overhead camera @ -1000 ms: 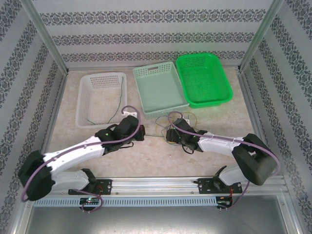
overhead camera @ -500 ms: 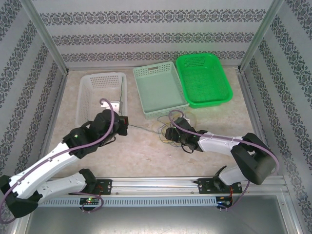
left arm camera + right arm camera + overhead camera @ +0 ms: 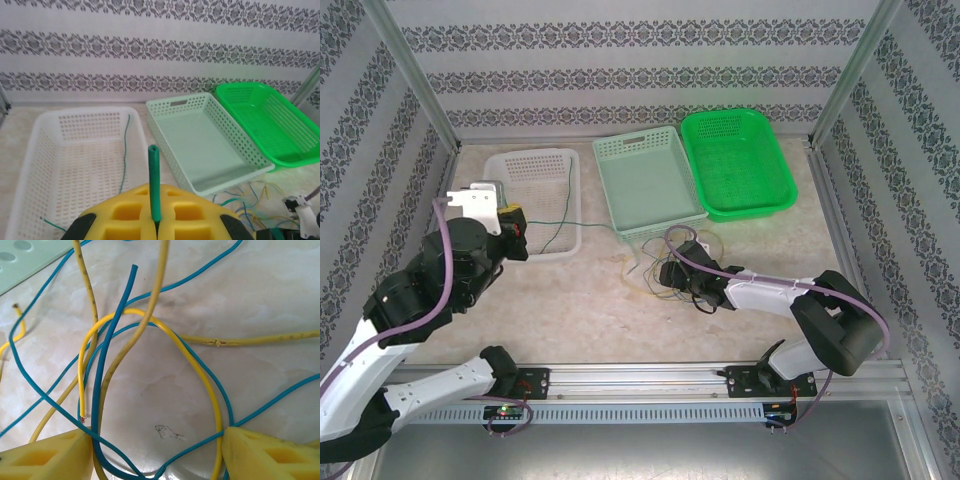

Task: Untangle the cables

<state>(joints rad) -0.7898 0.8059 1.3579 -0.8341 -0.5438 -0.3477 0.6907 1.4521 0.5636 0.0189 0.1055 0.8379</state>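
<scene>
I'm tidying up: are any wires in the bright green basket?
No, the bright green basket has a bare mesh floor from wall to wall.

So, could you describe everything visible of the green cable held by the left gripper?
The green cable is a thin, smooth, plastic-looking strand. The shut left gripper pinches it near one end, which sticks out past the yellow fingers. In the top view it runs rightward across the white basket toward the tangle.

Bright, even light, faint shadows, nearest foreground perhaps slightly soft.
</scene>
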